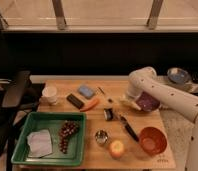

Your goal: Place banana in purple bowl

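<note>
From my station I had the white arm reaching in from the right, its elbow bent over the far right part of the wooden table [57,161], and the gripper [132,98] sat low at the left edge of the purple bowl [148,102]. The banana [128,104] showed as a pale cream sliver just under and to the left of the gripper, right beside the bowl's near-left rim; I judged it was in the gripper's hold, but I could not tell whether the pincer was pressed on it or spread, because the wrist covered that spot. What the coming move turned on was plain enough: the bowl's hollow lay to the right of the fruit and a little farther from me, nearly touching, so only a short shift rightward over the rim seemed needed before letting go. The banana's long axis appeared to run from upper left to lower right, roughly along the rim, and I judged it might catch the edge unless carried toward the bowl's middle. The orange-red bowl [152,141] stood well apart toward the near right corner, with a dark-handled tool [129,129] between it and the gripper. The orange carrot [90,104] lay to the left, near a blue sponge [85,91], clear of the path.
</note>
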Tool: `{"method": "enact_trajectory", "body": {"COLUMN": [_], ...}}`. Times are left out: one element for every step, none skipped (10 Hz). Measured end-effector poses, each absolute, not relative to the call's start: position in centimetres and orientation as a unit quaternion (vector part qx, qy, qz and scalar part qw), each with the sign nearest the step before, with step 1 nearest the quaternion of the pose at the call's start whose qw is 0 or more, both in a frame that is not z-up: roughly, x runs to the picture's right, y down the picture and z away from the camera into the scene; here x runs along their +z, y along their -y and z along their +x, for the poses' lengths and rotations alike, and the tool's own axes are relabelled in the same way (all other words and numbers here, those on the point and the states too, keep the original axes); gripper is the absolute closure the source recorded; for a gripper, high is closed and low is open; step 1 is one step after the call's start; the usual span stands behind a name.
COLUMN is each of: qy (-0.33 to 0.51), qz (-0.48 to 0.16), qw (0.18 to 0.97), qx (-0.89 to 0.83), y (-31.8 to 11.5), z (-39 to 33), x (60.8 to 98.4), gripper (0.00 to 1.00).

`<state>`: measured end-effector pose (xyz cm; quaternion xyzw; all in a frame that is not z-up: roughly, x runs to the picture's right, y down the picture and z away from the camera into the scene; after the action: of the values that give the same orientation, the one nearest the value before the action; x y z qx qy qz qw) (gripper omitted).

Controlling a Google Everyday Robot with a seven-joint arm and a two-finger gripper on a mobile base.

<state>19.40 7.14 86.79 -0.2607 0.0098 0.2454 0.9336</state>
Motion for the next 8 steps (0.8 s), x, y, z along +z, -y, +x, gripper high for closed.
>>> {"method": "enact_trajectory", "body": {"qy": [-0.014,-0.02,-0.026,-0.032,-0.041,-0.046,-0.052,-0.065], "qz": [-0.254,-0.24,-0.226,-0.215,-0.203,-0.198,-0.195,-0.196], "qw": [0.93,0.926,0.923,0.921,0.918,0.916,0.911,0.903], "qx": [0.264,0.29,0.309,0.322,0.337,0.347,0.361,0.377], "y": [-6.2,-4.8,-3.6,-2.9,-2.2,-2.0,-1.9,-2.4], "z": [19.6,20.2,21.0,21.7,22.6,23.3,24.2,25.5], "x": [86.1,84.9,83.9,83.2,82.7,82.6,82.6,82.8], "gripper": [1.0,1.0,1.0,1.0,1.0,0.99,0.93,0.83]}}
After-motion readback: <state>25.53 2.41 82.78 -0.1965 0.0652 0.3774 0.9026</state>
